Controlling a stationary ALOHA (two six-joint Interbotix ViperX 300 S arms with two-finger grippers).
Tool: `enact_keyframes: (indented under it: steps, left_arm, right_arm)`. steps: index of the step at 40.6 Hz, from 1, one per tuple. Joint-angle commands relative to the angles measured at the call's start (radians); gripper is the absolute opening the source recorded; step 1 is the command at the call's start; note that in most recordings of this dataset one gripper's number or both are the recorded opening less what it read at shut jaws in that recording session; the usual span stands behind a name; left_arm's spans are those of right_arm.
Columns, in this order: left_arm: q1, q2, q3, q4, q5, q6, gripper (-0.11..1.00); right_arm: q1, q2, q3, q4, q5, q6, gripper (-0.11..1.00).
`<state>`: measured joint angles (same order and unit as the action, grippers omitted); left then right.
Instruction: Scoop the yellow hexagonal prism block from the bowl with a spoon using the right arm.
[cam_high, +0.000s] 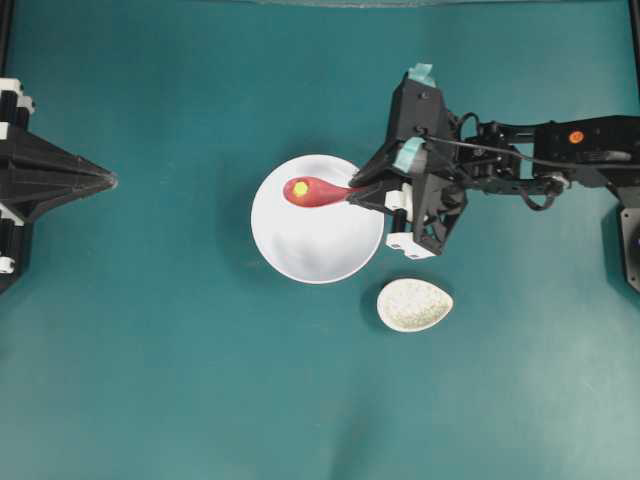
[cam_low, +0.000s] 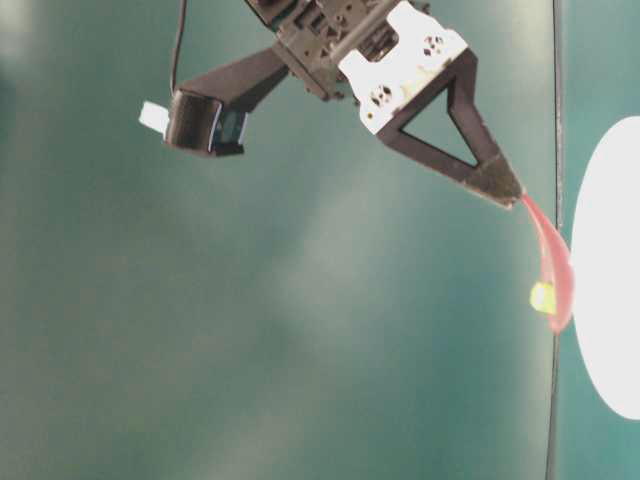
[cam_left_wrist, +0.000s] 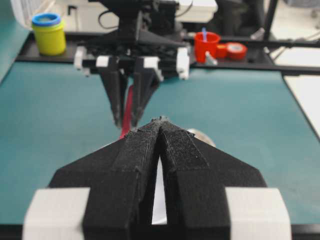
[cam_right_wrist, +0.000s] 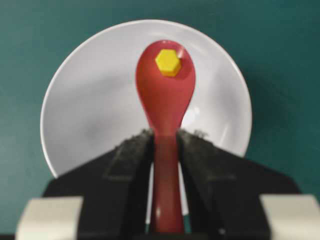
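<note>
The right tool is gripping the spoon by its handle – the two black fingers are pressing on either side of the red stem, seen plainly in the right wrist view. The block is sitting in the scoop, near its far tip, yellow and six-sided. In the overhead view the spoon is lying over the upper part of the bowl, scoop pointing left, handle reaching out past the rim toward the right arm. In the table-level view the spoon is hanging off the tool's tip clear of the bowl, with the block resting against its scoop. Beside the bowl, lower right, a speckled rest is lying on the teal bench, apart from both bowl and arm.

The left tool is sitting at the left edge of the bench, well apart from the bowl – its fingers are pressed together at the tip, holding nothing. Beyond the bench, the left wrist view is showing a yellow jar and a red cup.
</note>
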<state>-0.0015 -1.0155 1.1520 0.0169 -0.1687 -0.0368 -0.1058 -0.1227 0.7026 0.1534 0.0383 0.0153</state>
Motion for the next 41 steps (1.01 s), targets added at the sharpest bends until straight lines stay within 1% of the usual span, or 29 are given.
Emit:
enact_keyframes:
  steps: [1,21,36,41]
  left_arm:
    - [0.0,0.005,-0.028,0.002,-0.011,0.0,0.0]
    - [0.0,0.006,-0.028,0.002,-0.011,0.0,0.0]
    - [0.0,0.009,-0.028,0.002,-0.011,-0.002,0.0]
    - [0.0,0.012,-0.025,0.002,-0.006,0.008,0.0]
  right_arm:
    - [0.003,-0.04,0.005,0.003,-0.012,0.002,0.25]
    - [0.008,-0.127,0.071,0.003,-0.012,0.003,0.25]
    - [0.009,-0.141,0.075,0.002,-0.026,0.003,0.25]
    - [0.009,-0.141,0.075,0.003,-0.029,0.002,0.25]
